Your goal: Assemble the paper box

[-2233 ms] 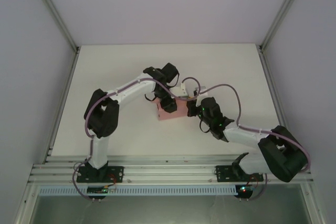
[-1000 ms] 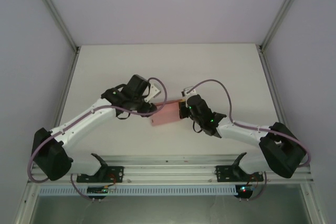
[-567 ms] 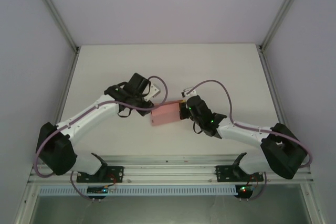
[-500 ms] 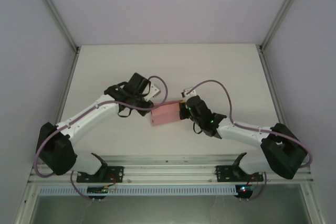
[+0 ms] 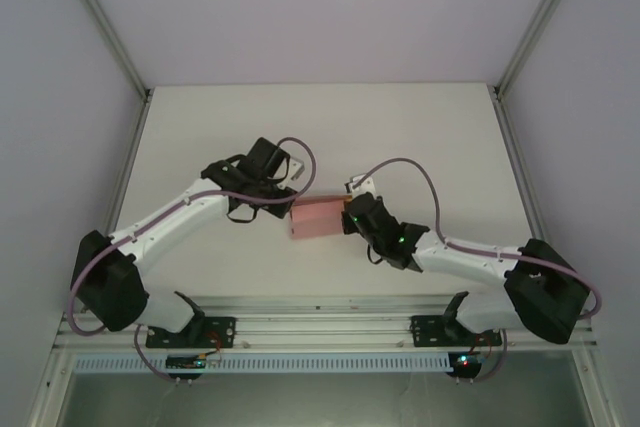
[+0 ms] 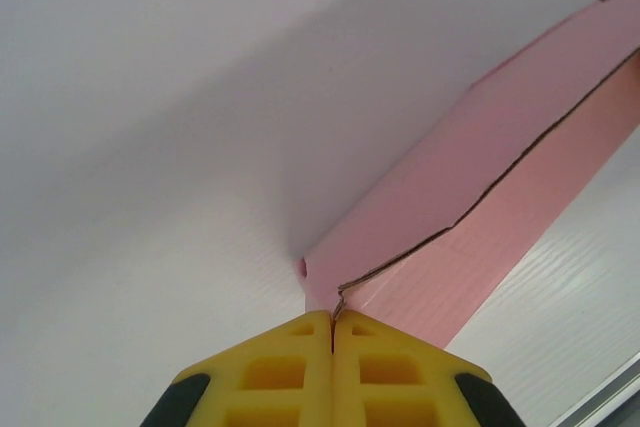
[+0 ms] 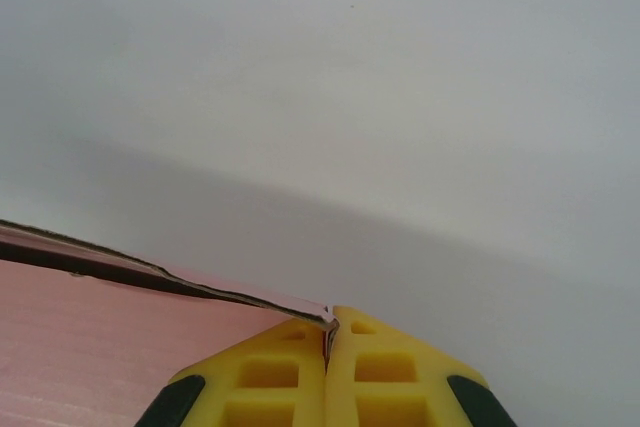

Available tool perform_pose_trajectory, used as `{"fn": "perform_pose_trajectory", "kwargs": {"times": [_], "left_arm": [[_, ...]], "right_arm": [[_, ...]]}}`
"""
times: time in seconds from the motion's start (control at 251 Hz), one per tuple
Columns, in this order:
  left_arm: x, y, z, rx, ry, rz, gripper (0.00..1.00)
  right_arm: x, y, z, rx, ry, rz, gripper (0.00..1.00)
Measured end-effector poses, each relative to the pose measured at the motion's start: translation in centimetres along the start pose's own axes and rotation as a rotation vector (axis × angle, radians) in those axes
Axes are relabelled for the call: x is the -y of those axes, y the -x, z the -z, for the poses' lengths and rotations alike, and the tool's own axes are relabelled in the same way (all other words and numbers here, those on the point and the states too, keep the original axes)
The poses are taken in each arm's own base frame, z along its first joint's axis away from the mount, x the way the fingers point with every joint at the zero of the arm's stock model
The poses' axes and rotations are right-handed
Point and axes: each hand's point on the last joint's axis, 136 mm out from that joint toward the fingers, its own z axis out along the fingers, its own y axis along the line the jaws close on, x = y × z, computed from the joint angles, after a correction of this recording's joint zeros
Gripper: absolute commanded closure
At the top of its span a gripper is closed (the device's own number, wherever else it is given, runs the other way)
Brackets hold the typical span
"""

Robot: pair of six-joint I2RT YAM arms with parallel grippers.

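Mid-frame from above lies the pink thin-card rectangular box. The left gripper, fingers pressed together, pinches one corner; the right gripper clamps the opposite edge.

Counter: white, matte, evenly lit, soft shadows only. Enclosure walls: rear panel, left panel and right panel, pale grey (all plain). Aluminium corner posts slant up from the rear corners. A slotted aluminium rail runs along the near edge.
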Motion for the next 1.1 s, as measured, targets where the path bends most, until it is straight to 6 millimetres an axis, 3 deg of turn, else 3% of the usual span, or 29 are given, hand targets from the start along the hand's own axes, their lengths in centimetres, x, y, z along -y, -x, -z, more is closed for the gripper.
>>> {"fn": "perform_pose_trajectory", "kwargs": {"times": [0.331,0.563,0.79,1.102], "left_arm": [[0.5,0.1,-0.3,0.025,-0.047,0.4,1.0],[0.6,0.1,-0.3,0.016,-0.099,0.544,1.0],[0.4,0.0,-1.1,0.044,-0.111,0.557,1.0],[1.8,-1.8,-2.5,0.099,-0.104,0.355,1.0]], "right_arm": [[0.0,-0.5,0.8,0.011,-0.068,-0.031,1.0],[0.1,-0.6,0.9,0.013,-0.097,-0.038,1.0],[0.0,-0.6,1.0,0.022,-0.105,-0.043,1.0],[0.5,-1.1,1.5,0.086,-0.078,-0.057,1.0]]}}
